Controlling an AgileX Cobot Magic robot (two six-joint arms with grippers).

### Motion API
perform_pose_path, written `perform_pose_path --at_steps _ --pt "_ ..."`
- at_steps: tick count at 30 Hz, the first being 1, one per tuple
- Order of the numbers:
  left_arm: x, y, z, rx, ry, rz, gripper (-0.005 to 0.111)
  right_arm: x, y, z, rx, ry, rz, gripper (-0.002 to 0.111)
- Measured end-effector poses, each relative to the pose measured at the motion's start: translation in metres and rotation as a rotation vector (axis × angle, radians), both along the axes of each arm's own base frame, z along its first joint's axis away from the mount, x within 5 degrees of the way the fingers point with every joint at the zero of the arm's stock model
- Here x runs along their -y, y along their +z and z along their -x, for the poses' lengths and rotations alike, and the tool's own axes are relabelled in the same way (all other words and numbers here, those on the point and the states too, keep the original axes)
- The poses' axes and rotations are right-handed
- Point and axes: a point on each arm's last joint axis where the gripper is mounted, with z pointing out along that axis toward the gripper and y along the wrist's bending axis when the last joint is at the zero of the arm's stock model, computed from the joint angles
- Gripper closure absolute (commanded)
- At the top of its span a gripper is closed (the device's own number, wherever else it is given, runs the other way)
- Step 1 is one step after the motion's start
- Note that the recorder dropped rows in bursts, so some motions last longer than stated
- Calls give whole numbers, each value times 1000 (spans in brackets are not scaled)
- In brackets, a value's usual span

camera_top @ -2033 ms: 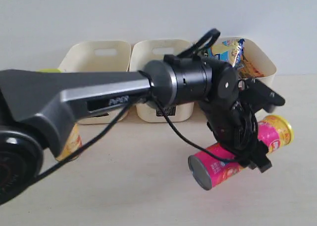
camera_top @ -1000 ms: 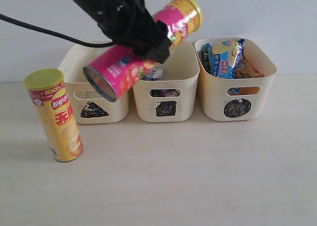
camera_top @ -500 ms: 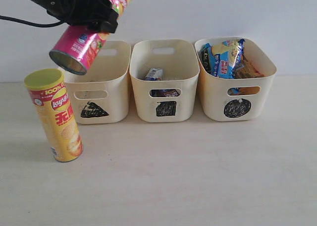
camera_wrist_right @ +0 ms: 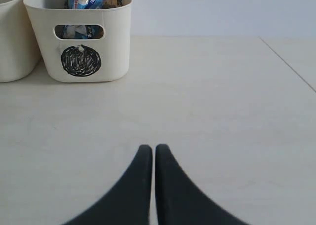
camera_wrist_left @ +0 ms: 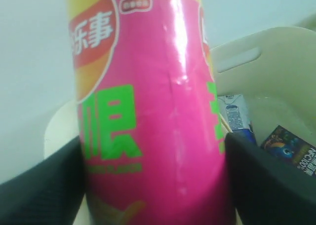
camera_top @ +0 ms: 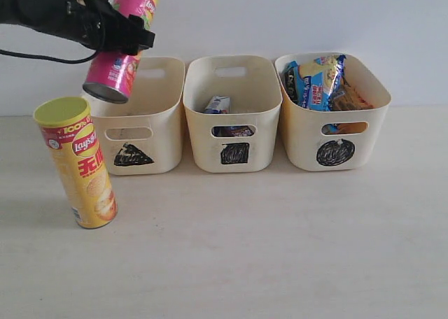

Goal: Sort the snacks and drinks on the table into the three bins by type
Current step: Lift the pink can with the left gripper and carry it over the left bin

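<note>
The left gripper (camera_top: 124,33) has carried the pink tube (camera_top: 113,73) across to the left, and now it hangs tilted over the triangle bin (camera_top: 162,147). Its fingers squeeze the tube tight. It looks ready to go in. The right gripper (camera_wrist_right: 153,156) is closed and empty. The yellow tube (camera_top: 78,166) stands on the table (camera_top: 280,249)

Plain pale grey-white wall (camera_top: 329,18) is seen at the back. In front, a wide beige table (camera_top: 280,263) w/ faint wood grain is shown. Scene is lit evenly & softly; only faint shadows are cast. In the right wrist view, a thin diagonal seam (camera_wrist_right: 289,64) is seen in the tabletop.
</note>
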Motion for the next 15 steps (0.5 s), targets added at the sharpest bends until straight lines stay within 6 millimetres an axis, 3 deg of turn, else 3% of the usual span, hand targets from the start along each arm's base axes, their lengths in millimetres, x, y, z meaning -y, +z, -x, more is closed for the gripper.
perform_pose_path --at_steps 12,15 --pt "12 -43 -43 21 2 10 102 0 0 0 0 0 0 108" --pt "14 -52 -49 12 3 9 96 0 0 0 0 0 0 108"
